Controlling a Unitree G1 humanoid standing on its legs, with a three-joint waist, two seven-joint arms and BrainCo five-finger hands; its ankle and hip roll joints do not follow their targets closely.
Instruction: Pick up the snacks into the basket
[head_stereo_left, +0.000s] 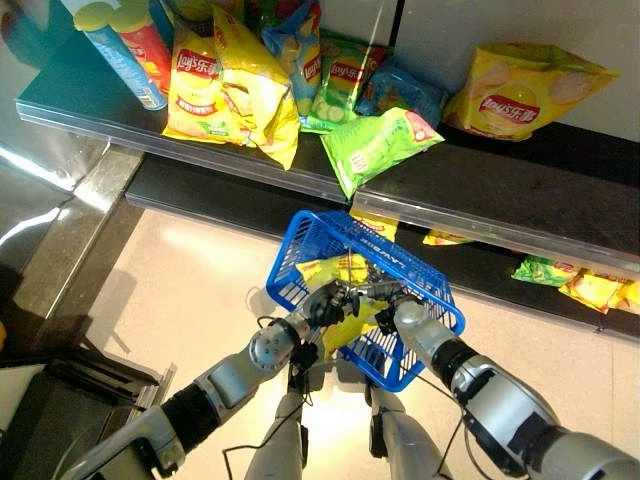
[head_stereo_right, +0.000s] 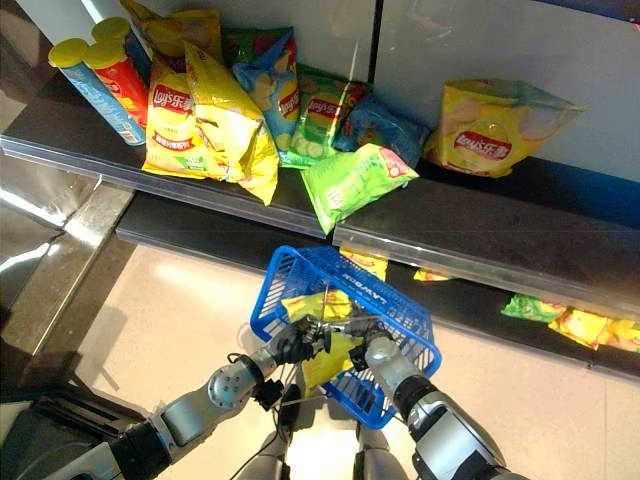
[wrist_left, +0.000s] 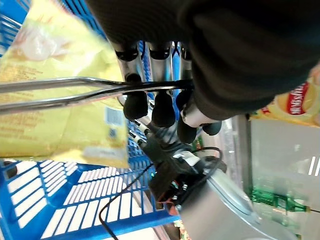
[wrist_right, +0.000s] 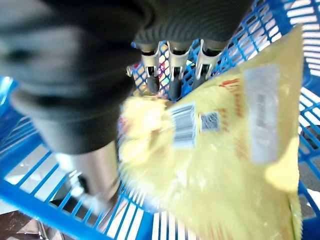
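Left eye view: the blue basket hangs low in front of the shelf's front edge, with both arms meeting over it. The left robot hand comes in from the lower left and sits at the metal handle; the right robot hand comes in from the lower right, just beside it over the basket's middle. A yellow snack bag lies inside, under and between the two hands. Further snacks wait on the upper shelf: a green bag overhanging its front edge directly beyond the basket, yellow bags toward the left end, and one yellow bag toward the right end.

Right eye view: the green bag's long axis runs slantwise across the shelf edge, its lower corner pointing at the basket. By my reading it is the nearest upper-shelf snack for the right robot hand, lying straight ahead and above it.

Left wrist view: the left robot hand's fingers curl round the thin metal handle, carrying the basket.

Right wrist view: the right robot hand's fingers hang fairly straight above the yellow bag, barcode side up on the blue mesh; they appear loose, gripping nothing.
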